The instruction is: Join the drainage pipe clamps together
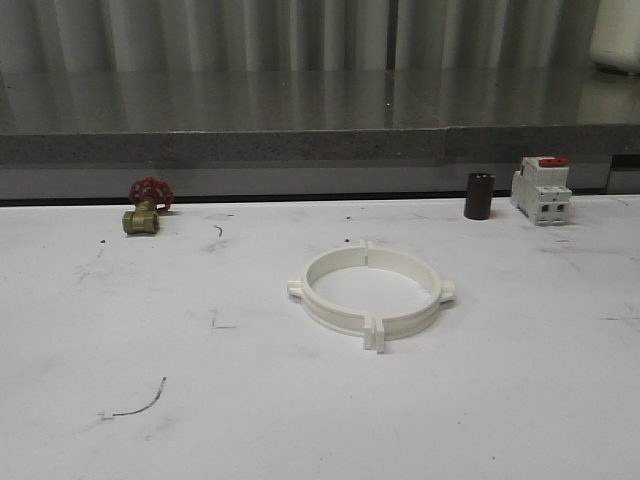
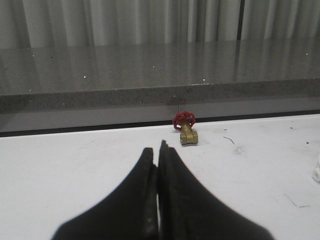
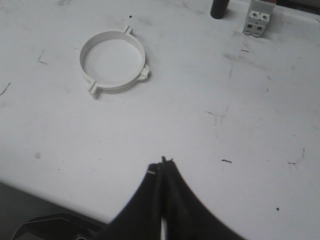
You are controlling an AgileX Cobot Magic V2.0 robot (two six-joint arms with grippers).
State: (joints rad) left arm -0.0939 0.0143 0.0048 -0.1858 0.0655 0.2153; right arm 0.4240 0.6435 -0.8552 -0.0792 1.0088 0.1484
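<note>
The two white drainage pipe clamps [image 1: 370, 292] lie joined as one ring near the middle of the white table, with small lugs at the seams and sides. The right wrist view shows the same ring [image 3: 112, 63] well ahead of my right gripper [image 3: 161, 165], which is shut on nothing near the table's front edge. My left gripper [image 2: 156, 152] is also shut and empty, pointing over the table toward the brass valve. A white bit at the edge of the left wrist view [image 2: 316, 170] may be part of the ring.
A brass valve with red handwheel [image 1: 146, 206] sits at the back left. A black cylinder [image 1: 479, 196] and a white breaker with red top [image 1: 541, 188] stand at the back right. A grey ledge [image 1: 320, 140] runs behind the table.
</note>
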